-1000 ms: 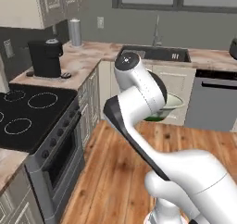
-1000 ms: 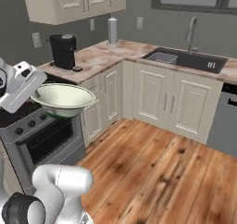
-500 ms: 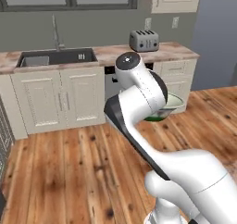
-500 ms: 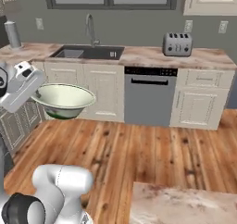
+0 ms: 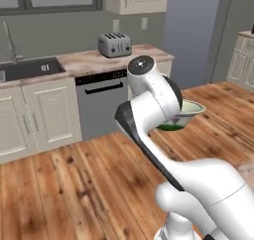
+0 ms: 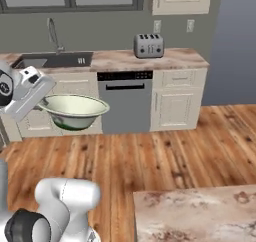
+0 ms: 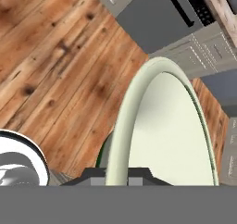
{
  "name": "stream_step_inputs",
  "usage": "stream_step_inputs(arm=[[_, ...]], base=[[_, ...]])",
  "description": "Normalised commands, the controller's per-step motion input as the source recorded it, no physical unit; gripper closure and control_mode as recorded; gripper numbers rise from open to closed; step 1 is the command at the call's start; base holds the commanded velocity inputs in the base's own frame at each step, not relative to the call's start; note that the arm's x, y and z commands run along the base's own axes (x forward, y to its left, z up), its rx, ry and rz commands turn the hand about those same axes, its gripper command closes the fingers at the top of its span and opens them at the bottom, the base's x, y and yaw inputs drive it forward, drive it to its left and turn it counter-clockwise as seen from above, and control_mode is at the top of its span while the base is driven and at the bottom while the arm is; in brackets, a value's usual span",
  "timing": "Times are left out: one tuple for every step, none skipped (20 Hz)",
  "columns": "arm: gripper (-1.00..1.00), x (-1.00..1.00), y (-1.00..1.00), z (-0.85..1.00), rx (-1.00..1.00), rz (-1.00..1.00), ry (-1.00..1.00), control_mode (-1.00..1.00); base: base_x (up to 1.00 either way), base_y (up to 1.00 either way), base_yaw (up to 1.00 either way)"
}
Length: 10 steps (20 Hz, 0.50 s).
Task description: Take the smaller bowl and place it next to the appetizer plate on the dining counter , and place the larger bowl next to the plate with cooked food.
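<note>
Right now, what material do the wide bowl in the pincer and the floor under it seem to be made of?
The wide flared cream-and-green bowl looks like glazed ceramic: smooth cream inside with a soft sheen, dark green outside. It could be another glossy material. The brown plank floor looks like varnished wood, with visible grain, knots and board seams.

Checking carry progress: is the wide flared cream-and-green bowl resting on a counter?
No: the wide flared cream-and-green bowl hangs over the wooden floor, held by the gripper.

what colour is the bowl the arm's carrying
Cream inside, dark green underneath; the larger bowl shows best in the right base view.
</note>
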Motion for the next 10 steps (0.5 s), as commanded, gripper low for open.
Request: stream_step_inputs(arm=[[1.00,0.00,0.00,0.00,0.00,0.00,0.00,1.00],[1.00,0.00,0.00,0.00,0.00,0.00,0.00,1.00],[1.00,0.00,0.00,0.00,0.00,0.00,0.00,1.00],[1.00,0.00,0.00,0.00,0.00,0.00,0.00,1.00],[1.00,0.00,0.00,0.00,0.00,0.00,0.00,1.00],[1.00,0.00,0.00,0.00,0.00,0.00,0.00,1.00],[1.00,0.00,0.00,0.00,0.00,0.00,0.00,1.00],[1.00,0.00,0.00,0.00,0.00,0.00,0.00,1.00],[1.00,0.00,0.00,0.00,0.00,0.00,0.00,1.00],[1.00,0.00,0.00,0.00,0.00,0.00,0.00,1.00]], base=[[-0.34,-0.19,-0.64],[-0.59,-0.06,-0.59],[-0.82,0.00,-0.52],[-0.94,0.14,-0.44],[-1.00,0.34,-0.40],[-1.00,0.42,-0.40],[-1.00,0.41,-0.41],[-1.00,0.36,-0.45],[-1.00,0.29,-0.49],[-0.98,0.20,-0.54]])
